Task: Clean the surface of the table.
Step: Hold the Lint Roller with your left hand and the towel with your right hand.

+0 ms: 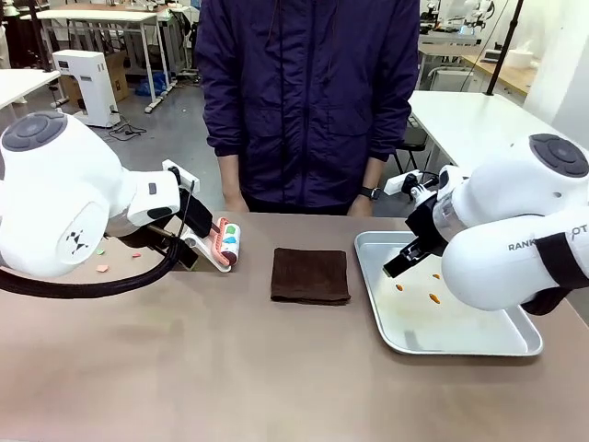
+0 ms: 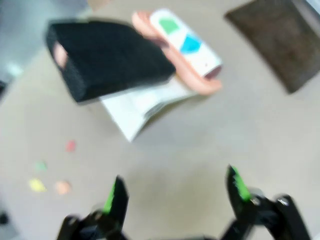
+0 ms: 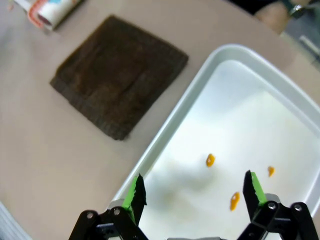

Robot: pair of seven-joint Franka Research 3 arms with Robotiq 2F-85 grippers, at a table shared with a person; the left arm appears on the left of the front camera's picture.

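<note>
The taupe-brown table (image 1: 230, 368) carries a few small coloured scraps (image 2: 62, 187) at its left, seen as pink bits (image 1: 101, 268) in the front view. My left gripper (image 2: 176, 192) hangs open above bare tabletop, just short of a lint roller (image 2: 187, 42) with a salmon handle that lies against a black block (image 2: 110, 57). A folded brown cloth (image 1: 310, 274) lies flat mid-table. My right gripper (image 3: 195, 192) is open over the left edge of the silver tray (image 3: 165, 145), empty-fingered, and shows as a black finger (image 1: 402, 262) in the front view.
Three orange crumbs (image 3: 210, 160) lie inside the tray (image 1: 460, 345). The roller (image 1: 225, 244) rests on a white stand. A person in a dark jacket (image 1: 308, 92) stands at the far edge, hands (image 1: 361, 207) low by the table.
</note>
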